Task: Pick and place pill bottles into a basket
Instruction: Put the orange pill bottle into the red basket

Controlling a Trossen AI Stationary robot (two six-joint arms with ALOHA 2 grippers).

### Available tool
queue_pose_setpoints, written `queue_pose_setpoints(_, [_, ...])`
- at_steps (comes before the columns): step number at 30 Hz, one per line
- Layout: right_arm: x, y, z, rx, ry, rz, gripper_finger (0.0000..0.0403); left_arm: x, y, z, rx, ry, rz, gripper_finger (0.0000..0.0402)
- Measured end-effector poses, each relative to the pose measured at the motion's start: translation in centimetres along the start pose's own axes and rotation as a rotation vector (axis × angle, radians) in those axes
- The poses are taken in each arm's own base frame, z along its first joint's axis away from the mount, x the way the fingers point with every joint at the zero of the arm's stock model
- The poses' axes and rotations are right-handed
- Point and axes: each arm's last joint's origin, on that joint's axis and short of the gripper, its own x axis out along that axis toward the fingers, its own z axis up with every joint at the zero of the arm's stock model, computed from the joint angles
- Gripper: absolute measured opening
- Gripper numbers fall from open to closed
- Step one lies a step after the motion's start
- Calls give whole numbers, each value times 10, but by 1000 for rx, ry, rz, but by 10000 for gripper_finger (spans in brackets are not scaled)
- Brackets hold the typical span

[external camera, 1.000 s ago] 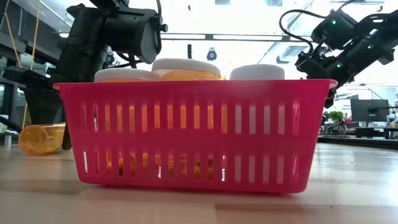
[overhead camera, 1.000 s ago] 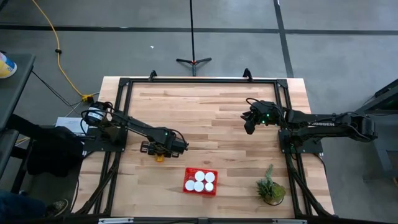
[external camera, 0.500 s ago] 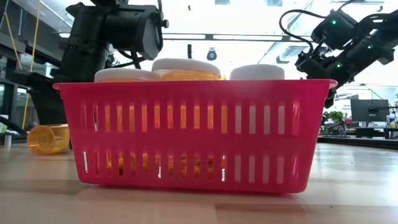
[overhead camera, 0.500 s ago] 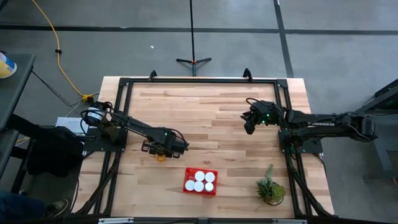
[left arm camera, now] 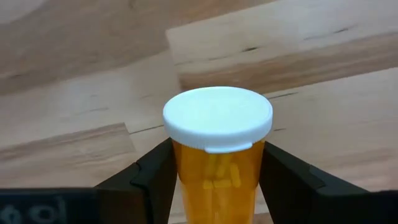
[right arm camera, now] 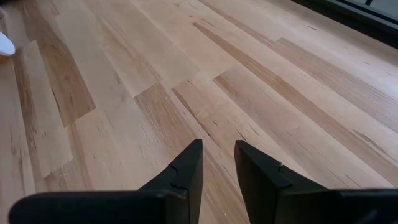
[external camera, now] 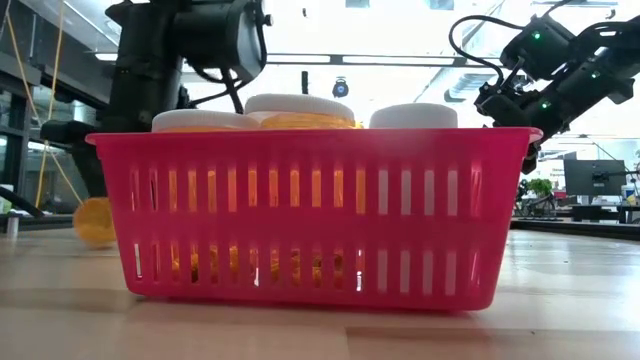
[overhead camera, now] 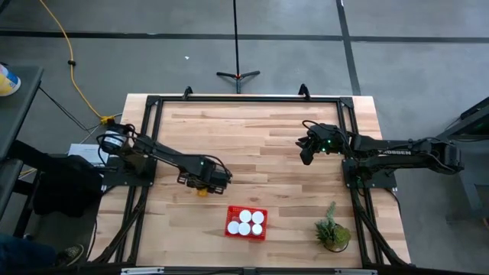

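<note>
Basket (overhead camera: pixel 246 231) holds five white-capped bottles (overhead camera: pixel 246 221) (left tool (overhead camera: pixel 200 189) clamps a sixth (left arm camera: pixel 217 163)).

text: white lettering on right arm (overhead camera: pixel 397 152) | too small to read

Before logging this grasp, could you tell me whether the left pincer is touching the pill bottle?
Touching. In the left wrist view, the left pincer has a dark finger pressed against each side of the pill bottle, no gap visible.
</note>
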Motion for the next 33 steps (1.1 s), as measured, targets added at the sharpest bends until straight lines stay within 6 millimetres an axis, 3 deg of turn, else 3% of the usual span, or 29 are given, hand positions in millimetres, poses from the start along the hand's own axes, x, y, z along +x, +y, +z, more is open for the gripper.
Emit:
queue_pose_setpoints(10, [0, 1, 0, 18, 7, 24, 84, -12, -3, 1, 83, -35, -101, 234])
queue_pose_setpoints(25, [0, 2, 1, 322, 13, 53, 84, -15, -15, -1, 436, -29, -236, 234])
queue_pose_setpoints(33, [0, 2, 3, 493, -5, 66, 84, -34, -10, -1, 629, -75, -309, 234])
